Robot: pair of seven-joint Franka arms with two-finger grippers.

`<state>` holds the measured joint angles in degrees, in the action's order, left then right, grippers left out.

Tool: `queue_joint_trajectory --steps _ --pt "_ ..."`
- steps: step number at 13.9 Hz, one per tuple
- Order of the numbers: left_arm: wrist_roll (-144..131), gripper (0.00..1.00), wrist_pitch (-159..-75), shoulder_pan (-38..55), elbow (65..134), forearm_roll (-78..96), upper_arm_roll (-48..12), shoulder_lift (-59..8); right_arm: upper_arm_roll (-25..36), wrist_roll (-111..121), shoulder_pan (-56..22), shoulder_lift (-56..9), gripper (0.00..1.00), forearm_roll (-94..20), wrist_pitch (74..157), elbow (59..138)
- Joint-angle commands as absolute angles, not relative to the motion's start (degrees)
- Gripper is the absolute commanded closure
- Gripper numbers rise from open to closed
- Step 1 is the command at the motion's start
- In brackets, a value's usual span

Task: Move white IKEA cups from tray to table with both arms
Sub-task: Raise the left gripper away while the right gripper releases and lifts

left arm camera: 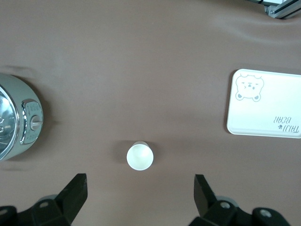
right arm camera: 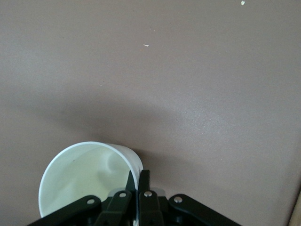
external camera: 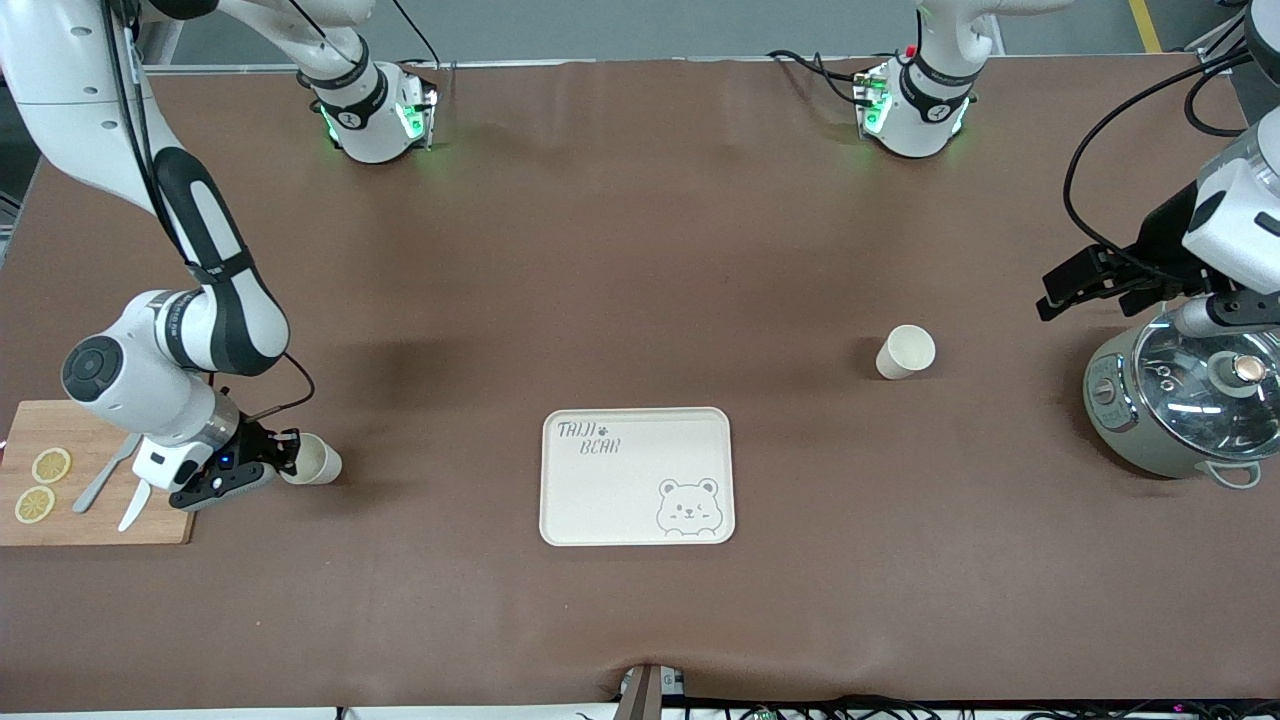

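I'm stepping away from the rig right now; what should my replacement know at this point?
Left gripper: open, empty, above the table by the cooker.
Right gripper: shut on one cup's rim, beside the cutting board.
Other cup: upright on the table, toward the left arm's end.
Tray: holds no cups.
Left: right gripper to let go of its cup.

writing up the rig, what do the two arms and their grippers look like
Both arms are white jointed shells with black joint bands, on white bases lit green. Black cables trail along each. The right gripper and the left gripper are black two-finger units; a small blue light shows on the right one.
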<state>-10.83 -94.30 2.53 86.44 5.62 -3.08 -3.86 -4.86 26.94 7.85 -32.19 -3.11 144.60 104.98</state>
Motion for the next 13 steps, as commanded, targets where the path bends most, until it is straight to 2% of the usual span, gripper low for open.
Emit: queue_joint_trajectory --steps 1,13 --pt "-11.34 0.0 -88.7 1.32 83.42 4.49 -2.21 -2.55 -5.27 27.69 8.09 -32.52 1.0 -3.96 145.28 104.94" --pt "-10.02 0.0 -88.07 -1.23 82.79 2.28 -2.2 -4.04 -5.27 27.6 7.91 -33.75 1.0 -3.96 146.51 104.94"
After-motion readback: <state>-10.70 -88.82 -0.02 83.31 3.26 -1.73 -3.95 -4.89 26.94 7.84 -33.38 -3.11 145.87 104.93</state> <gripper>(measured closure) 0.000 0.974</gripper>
